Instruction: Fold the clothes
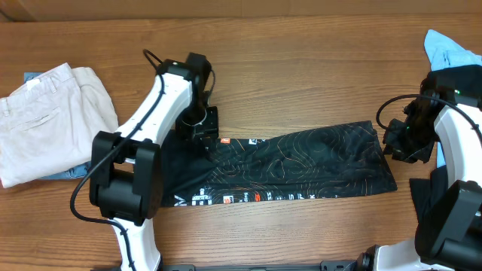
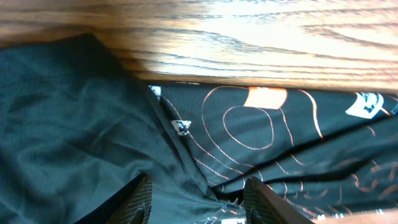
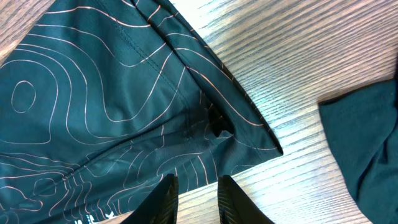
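Observation:
The clothes (image 1: pixel 294 165), a thin black garment with orange-tan contour lines and white lettering, lie in a long strip across the middle of the table. My left gripper (image 1: pixel 203 139) is above the strip's upper left part. In the left wrist view its fingers (image 2: pixel 140 199) stand apart, with rumpled black cloth (image 2: pixel 205 186) lying loose between them. My right gripper (image 1: pixel 393 143) sits just off the strip's right end. Its jaws (image 3: pixel 198 199) are slightly open over bare wood, with the garment's hem (image 3: pixel 236 134) just ahead of them and nothing held.
Folded beige trousers (image 1: pixel 45 120) lie at the left edge on something blue (image 1: pixel 71 173). A light-blue cloth (image 1: pixel 452 49) sits at the far right corner. A dark cloth (image 3: pixel 367 137) lies to the right of my right gripper.

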